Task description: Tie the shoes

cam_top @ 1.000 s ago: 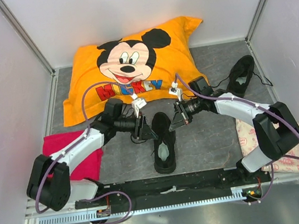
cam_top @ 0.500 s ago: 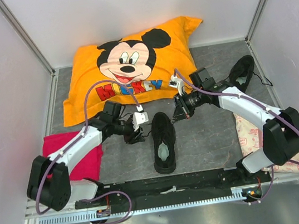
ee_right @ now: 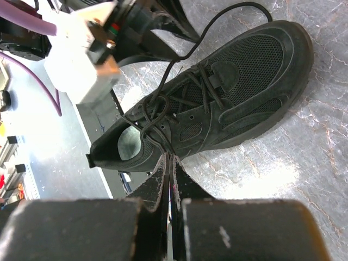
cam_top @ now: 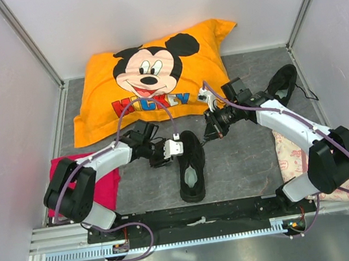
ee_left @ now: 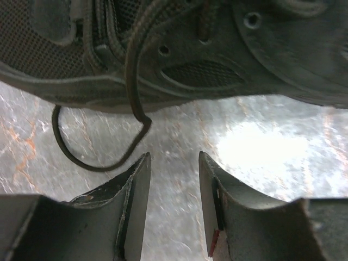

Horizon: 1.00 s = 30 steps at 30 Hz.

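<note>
L gripper [ee_left: 173, 163] sitting open at left side of shoe [cam_top: 191, 164], mid table [cam_top: 244, 159], gripping nothing. Loose lace [ee_left: 130, 68] looping on table just ahead of its fingers. R gripper [ee_right: 168, 163] clamping tight on other lace [ee_right: 157, 142] at shoe's right side. 2nd shoe [cam_top: 281, 88] lying back right, well apart.

Top camera looks down from the near edge over the whole table [cam_top: 248, 159]; both wrist cameras face the middle shoe [cam_top: 190, 161], left far closer
</note>
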{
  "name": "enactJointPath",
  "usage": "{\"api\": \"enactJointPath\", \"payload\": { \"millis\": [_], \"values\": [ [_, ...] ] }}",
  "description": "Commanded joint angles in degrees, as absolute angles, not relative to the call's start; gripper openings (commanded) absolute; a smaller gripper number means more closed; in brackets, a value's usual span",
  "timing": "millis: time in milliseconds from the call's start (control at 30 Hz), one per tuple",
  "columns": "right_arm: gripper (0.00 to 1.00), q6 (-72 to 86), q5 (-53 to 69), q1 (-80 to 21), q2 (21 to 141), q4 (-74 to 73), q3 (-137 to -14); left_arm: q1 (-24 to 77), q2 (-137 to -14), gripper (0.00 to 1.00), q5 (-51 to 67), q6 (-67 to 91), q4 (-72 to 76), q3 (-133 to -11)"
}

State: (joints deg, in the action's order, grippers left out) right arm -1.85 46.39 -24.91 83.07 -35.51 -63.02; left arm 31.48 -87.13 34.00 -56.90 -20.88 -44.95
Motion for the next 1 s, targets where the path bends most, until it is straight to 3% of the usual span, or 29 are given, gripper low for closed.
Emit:
{"api": "enactJointPath", "payload": {
  "millis": [0,233,467,767,900,967],
  "values": [
    [0.0,-4.04,46.41,-25.05,81.83,-36.82,-65.48,31.99,-87.98,0.46,31.64,-60.47,-14.51,-46.14],
    [0.0,-5.01,46.49,-25.22,81.74,-37.53,-65.39,30.06,-81.84,0.41,32.69,-64.42,-20.47,-44.56],
    [0.0,-5.1,46.49,-25.22,82.44,-37.18,-65.74,28.04,-81.55,0.55,36.03,-67.94,-19.52,-44.47],
    [0.0,-4.75,46.49,-25.4,83.49,-36.74,-66.45,29.71,-90.43,0.55,36.83,-70.23,-16.61,-50.35],
    [0.0,-4.83,46.5,-25.58,83.15,-36.83,-66.45,30.23,-93.69,0.5,35.86,-68.2,-15.82,-51.85],
    [0.0,-5.01,45.18,-25.58,82.53,-36.91,-66.45,30.58,-93.78,0.39,34.55,-68.29,-15.82,-51.33]
  ]
}}
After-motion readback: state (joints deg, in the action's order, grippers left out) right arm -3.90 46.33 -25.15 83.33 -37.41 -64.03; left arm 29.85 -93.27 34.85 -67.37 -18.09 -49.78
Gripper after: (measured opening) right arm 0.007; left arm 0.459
